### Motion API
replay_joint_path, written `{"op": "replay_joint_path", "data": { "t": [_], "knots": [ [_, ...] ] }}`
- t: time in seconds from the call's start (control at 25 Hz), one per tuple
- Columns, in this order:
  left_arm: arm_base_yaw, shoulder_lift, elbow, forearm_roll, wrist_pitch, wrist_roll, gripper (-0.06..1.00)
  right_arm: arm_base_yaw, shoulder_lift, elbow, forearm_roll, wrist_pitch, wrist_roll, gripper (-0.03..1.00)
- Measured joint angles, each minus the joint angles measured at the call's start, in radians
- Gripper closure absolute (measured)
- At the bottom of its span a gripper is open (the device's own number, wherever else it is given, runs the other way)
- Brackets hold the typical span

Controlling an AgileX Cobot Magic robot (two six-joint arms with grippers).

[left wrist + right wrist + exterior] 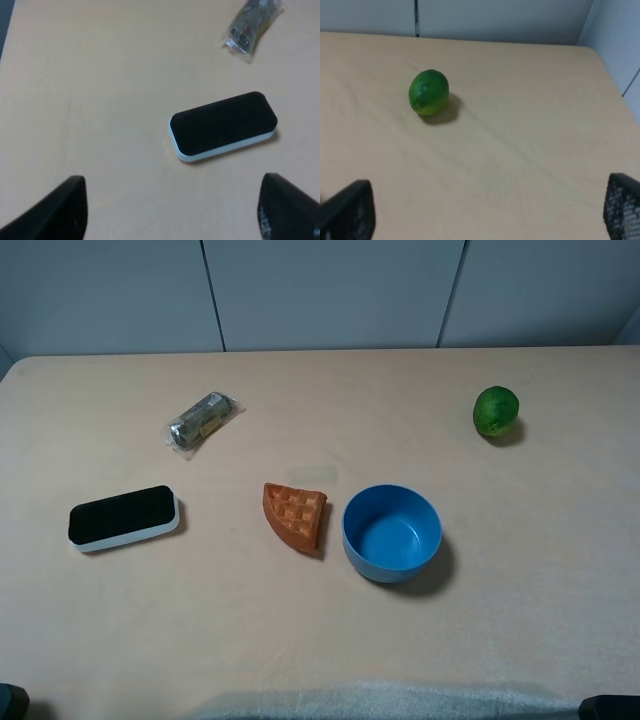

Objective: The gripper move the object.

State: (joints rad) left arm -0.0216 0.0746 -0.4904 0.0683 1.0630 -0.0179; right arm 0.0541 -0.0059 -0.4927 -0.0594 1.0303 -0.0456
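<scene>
The round blue bowl (392, 532) stands upright and empty on the table, a little right of centre in the high view. It does not show in either wrist view. My left gripper (172, 212) is open and empty above the table's front left, with its dark fingers (55, 210) spread wide. My right gripper (485, 212) is open and empty above the front right, far from the bowl. In the high view only the arm ends show, at the bottom corners.
An orange waffle wedge (296, 517) lies just left of the bowl. A black and white eraser (124, 518) (223, 126) lies at the left. A wrapped packet (203, 422) (251, 23) lies behind it. A green lime (496, 411) (428, 92) sits at the back right.
</scene>
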Motion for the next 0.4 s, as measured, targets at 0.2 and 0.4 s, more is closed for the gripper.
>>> {"op": "replay_joint_path", "data": {
  "t": [0.2,0.4],
  "knots": [
    [0.0,0.0,0.0,0.0,-0.001,0.0,0.18,0.0,0.0,0.0,0.0,0.0,0.0,0.27],
    [0.0,0.0,0.0,0.0,-0.002,0.0,0.18,0.0,0.0,0.0,0.0,0.0,0.0,0.27]
  ]
}}
